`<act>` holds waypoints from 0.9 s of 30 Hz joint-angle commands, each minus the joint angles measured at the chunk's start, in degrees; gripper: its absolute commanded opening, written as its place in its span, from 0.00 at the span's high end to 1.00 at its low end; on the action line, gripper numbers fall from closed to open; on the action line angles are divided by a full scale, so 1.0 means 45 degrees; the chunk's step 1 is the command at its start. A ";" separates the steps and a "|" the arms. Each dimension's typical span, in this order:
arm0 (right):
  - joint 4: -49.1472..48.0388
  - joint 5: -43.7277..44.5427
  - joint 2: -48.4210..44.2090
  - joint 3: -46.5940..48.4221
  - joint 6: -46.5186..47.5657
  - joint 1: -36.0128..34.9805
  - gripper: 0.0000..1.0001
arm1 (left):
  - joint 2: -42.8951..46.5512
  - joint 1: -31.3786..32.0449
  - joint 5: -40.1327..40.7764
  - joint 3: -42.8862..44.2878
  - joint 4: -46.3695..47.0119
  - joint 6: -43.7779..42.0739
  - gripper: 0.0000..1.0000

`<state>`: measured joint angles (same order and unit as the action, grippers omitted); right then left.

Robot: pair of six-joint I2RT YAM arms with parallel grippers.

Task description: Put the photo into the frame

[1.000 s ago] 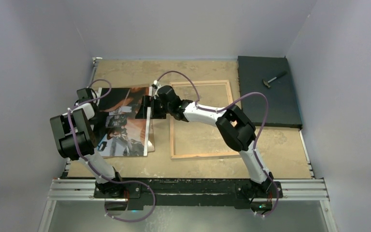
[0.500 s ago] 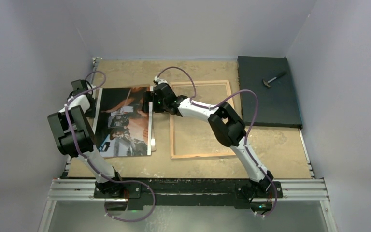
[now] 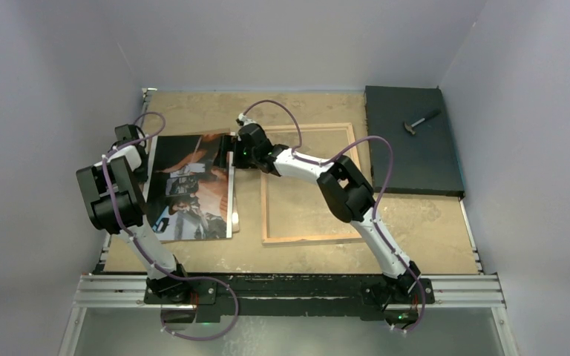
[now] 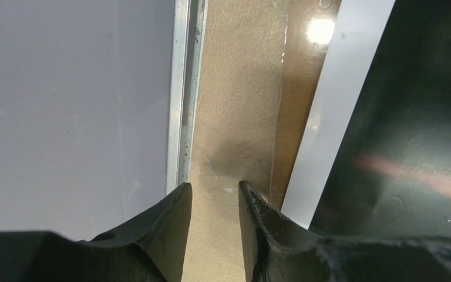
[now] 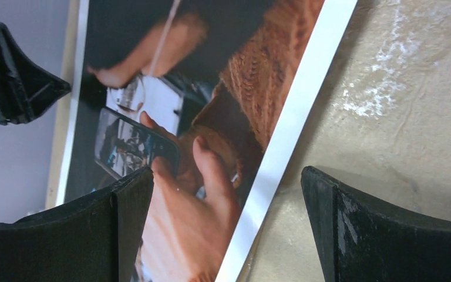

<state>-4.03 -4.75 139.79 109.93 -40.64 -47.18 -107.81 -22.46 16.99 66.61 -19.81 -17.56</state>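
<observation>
The photo (image 3: 191, 185) lies picture side up on the left of the table, dark and orange-brown with a white border. The frame (image 3: 264, 194) lies flat to its right, wood-coloured edges up. My right gripper (image 3: 230, 154) is open wide and straddles the photo's right white border (image 5: 288, 135): one finger is over the picture, the other over bare table. My left gripper (image 3: 138, 152) is narrowly open with nothing between its fingers (image 4: 176, 235), low over the table strip just left of the photo's left border (image 4: 340, 117). A brown glossy strip (image 4: 296, 88) shows beside that border.
A black slab (image 3: 412, 159) with a small hammer (image 3: 421, 122) lies at the back right. A metal rail (image 4: 182, 88) and the grey wall (image 4: 64, 88) run close along the photo's left side. The left gripper's finger (image 5: 17, 76) shows in the right wrist view.
The right gripper moved a little back along the photo's right edge. The left gripper shifted back beside the left edge. The photo has turned slightly straighter.
</observation>
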 commanded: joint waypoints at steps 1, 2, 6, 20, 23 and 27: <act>-0.0027 -0.1398 0.0582 0.0122 -0.1091 0.0116 0.01 | -0.0687 0.0467 -0.1415 -0.0937 -0.0048 0.0526 0.67; -0.0254 -0.1807 0.0578 0.0068 -0.1308 0.0123 0.01 | -0.0700 0.0546 -0.1496 -0.1011 -0.0038 0.0544 0.69; -0.1704 -0.3063 0.0244 -0.0542 -0.2407 0.0293 0.01 | -0.0825 0.0631 -0.1772 -0.1137 -0.0153 0.0624 0.75; -0.6552 -0.5254 -0.1641 -0.2560 -0.4556 0.0534 0.03 | -0.0603 0.0655 -0.1980 -0.1529 -0.0169 0.0578 0.96; -0.6953 -0.5399 -0.1824 -0.2810 -0.4675 0.0543 0.04 | -0.0556 0.0654 -0.1979 -0.1528 -0.0204 0.0554 0.97; -0.7687 -0.5769 -0.1884 -0.3072 -0.4865 0.0543 0.04 | -0.0535 0.0661 -0.1950 -0.1539 -0.0228 0.0511 0.98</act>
<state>-30.33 -26.15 135.79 96.71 -60.42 -43.79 -107.00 -20.08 16.27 63.09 -15.05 -17.58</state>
